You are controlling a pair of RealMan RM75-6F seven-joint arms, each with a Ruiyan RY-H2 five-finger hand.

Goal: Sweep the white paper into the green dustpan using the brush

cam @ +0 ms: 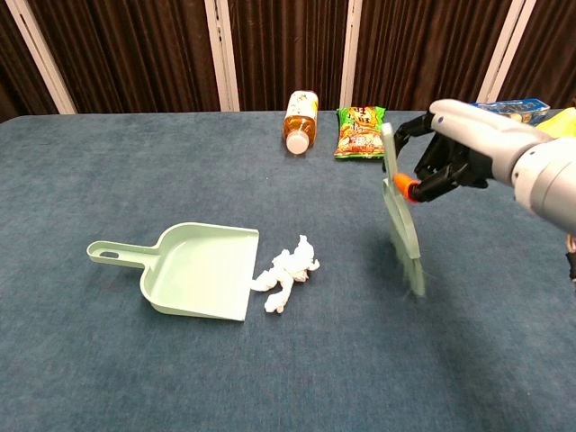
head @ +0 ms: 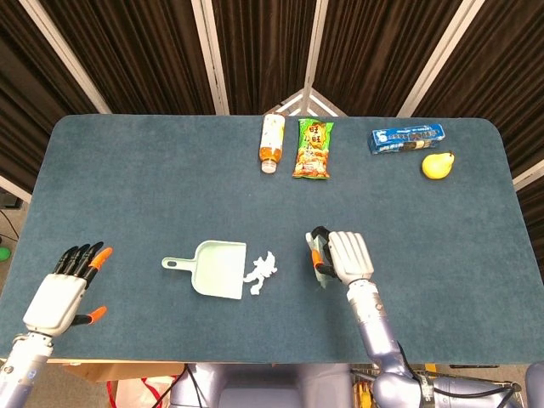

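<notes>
The crumpled white paper (head: 262, 271) (cam: 286, 271) lies on the blue table just right of the green dustpan (head: 214, 269) (cam: 196, 269), whose open mouth faces it. My right hand (head: 343, 257) (cam: 459, 148) grips the pale green brush (head: 318, 255) (cam: 400, 216) and holds it in the air, bristles hanging down, to the right of the paper. My left hand (head: 61, 293) hovers at the table's near left corner with fingers spread, holding nothing.
Along the far edge lie a tea bottle (head: 272, 142) (cam: 301, 121), a green snack bag (head: 314, 149) (cam: 361, 131), a blue biscuit box (head: 408, 138) and a yellow pear (head: 438, 165).
</notes>
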